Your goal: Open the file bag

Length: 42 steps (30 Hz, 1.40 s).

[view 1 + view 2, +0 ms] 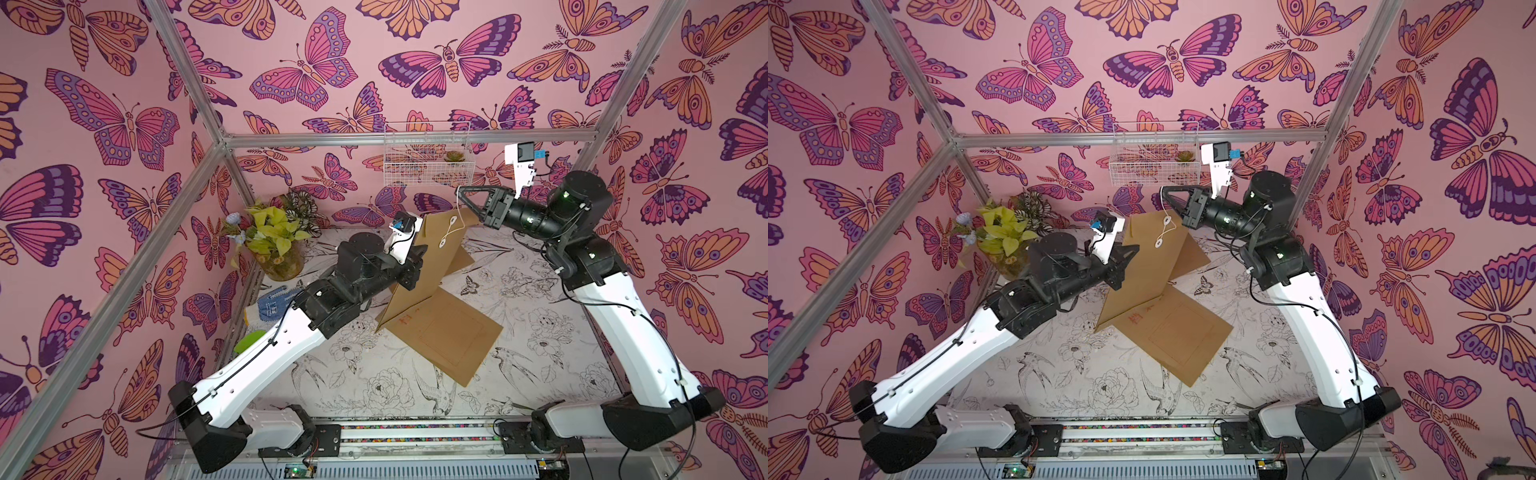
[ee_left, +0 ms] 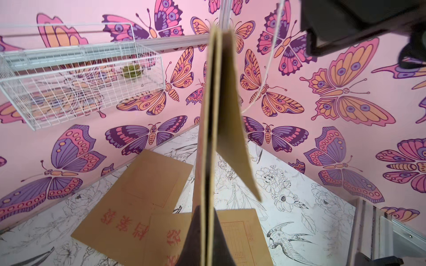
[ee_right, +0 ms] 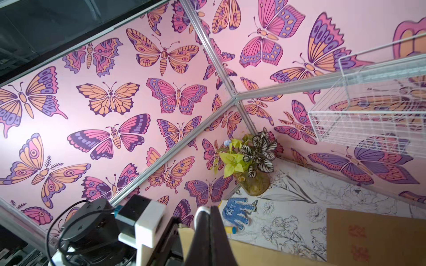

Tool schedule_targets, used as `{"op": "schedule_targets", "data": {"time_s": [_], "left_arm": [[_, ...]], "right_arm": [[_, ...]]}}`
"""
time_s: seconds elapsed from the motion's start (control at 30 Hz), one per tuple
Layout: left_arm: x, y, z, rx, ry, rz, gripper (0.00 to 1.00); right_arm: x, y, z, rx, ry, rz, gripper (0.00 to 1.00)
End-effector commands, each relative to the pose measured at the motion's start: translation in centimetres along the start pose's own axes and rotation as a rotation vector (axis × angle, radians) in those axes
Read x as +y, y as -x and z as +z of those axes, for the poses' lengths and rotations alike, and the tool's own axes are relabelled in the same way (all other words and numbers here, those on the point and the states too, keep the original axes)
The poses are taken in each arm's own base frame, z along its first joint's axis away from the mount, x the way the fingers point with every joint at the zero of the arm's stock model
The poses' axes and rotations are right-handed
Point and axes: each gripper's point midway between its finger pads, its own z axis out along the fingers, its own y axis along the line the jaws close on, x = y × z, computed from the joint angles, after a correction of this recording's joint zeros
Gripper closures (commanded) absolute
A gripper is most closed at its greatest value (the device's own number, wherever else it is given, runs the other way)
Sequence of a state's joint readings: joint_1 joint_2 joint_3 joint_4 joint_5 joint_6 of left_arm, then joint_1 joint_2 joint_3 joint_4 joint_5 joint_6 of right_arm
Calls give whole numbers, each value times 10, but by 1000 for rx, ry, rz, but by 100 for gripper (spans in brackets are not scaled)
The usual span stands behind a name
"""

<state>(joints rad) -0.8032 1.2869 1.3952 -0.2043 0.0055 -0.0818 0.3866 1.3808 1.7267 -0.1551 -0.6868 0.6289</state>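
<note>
The brown paper file bag (image 1: 432, 266) (image 1: 1148, 266) is lifted on edge above the table, tilted. My left gripper (image 1: 419, 254) (image 1: 1130, 252) (image 2: 206, 230) is shut on its side edge; in the left wrist view the bag (image 2: 208, 138) runs edge-on between the fingers, its flap (image 2: 235, 138) standing away from the body. My right gripper (image 1: 459, 191) (image 1: 1163, 190) (image 3: 211, 210) is shut on the white closure string (image 1: 460, 210) (image 2: 265, 76) (image 3: 200, 211), held above the bag's top. The string hangs slack down to two round white buttons (image 1: 443, 244).
Two more brown file bags (image 1: 449, 336) (image 1: 459, 262) lie flat on the flower-print table under the lifted one. A white wire basket (image 1: 428, 164) hangs on the back wall near the right gripper. At the left stand a plant vase (image 1: 278, 249) and a blue glove (image 1: 272, 308).
</note>
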Motion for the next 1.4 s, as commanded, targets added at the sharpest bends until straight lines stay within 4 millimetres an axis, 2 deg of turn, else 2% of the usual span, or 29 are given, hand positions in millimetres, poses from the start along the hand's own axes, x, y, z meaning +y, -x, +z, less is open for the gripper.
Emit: {"op": "schedule_targets", "data": {"time_s": [0.0, 0.27, 0.5, 0.87, 1.13, 1.37], "left_arm": [[9, 17, 8, -109, 25, -70, 100], [33, 12, 29, -147, -1, -215, 100], [53, 12, 39, -170, 6, -289, 100], [87, 10, 37, -192, 70, -330, 100], [102, 13, 32, -203, 92, -338, 100], [111, 18, 23, -221, 110, -340, 100]], "right_arm": [[4, -15, 2, 54, 26, 28, 100], [5, -37, 4, 101, 27, 58, 100], [-13, -57, 6, 146, -19, 96, 100], [-35, -93, -2, 224, -92, 135, 100], [-47, -109, -9, 261, -152, 126, 100], [-49, -119, -14, 284, -162, 149, 100]]}}
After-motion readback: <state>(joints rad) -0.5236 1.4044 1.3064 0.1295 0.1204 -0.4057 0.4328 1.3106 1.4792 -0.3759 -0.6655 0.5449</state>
